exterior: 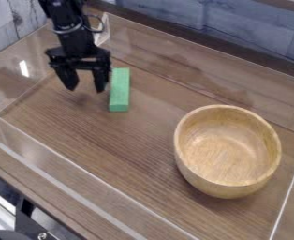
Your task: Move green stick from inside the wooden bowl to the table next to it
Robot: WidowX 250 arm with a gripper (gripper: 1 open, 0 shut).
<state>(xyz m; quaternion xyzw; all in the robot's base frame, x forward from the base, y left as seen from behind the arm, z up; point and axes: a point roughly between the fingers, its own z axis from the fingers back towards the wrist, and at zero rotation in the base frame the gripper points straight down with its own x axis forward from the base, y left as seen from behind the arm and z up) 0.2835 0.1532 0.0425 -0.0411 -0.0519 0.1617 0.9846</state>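
The green stick [118,89] lies flat on the table [99,141], at the back left, well apart from the wooden bowl [228,148]. That bowl stands at the front right and its inside shows nothing in it. My gripper [82,81] hangs just left of the stick, fingers pointing down. Its jaws are open and hold nothing.
Clear acrylic walls [137,197] run round the table's edges. A grey brick wall [237,28] stands behind the table. The black arm rises from the gripper toward the upper left corner.
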